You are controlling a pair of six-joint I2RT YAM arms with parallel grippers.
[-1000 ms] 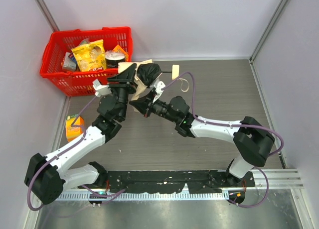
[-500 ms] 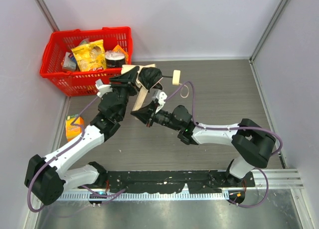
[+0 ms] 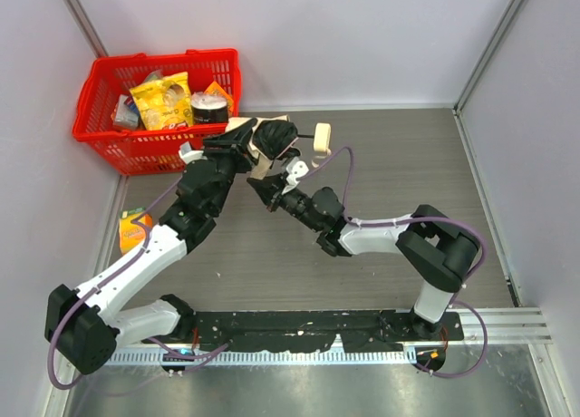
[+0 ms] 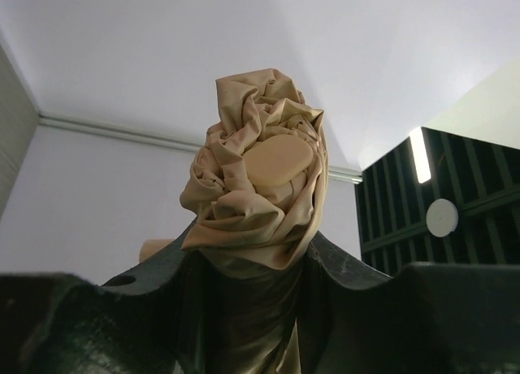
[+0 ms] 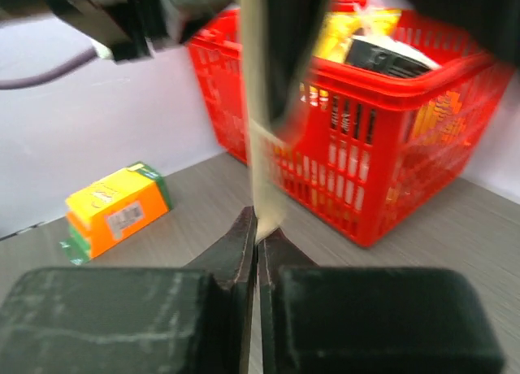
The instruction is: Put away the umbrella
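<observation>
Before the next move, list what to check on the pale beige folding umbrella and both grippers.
1. Left gripper clamped around pale beige folding umbrella: ok.
2. Right gripper shut on flat beige strap: ok.
3. Strap fastened around the bundle: not ok, it runs free to the right gripper.
4. Umbrella clear of red plastic basket: cannot tell, they overlap from above.
5. Orange carton clear of both arms: ok.

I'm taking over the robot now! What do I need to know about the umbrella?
Left gripper: closed around the umbrella at its bunched canopy, held above the table.
Right gripper: shut, pinching the beige strap that hangs down from it.
Done: canopy collapsed, umbrella lifted, near the red basket.
Left: strap not yet fastened; umbrella not put away.
</observation>
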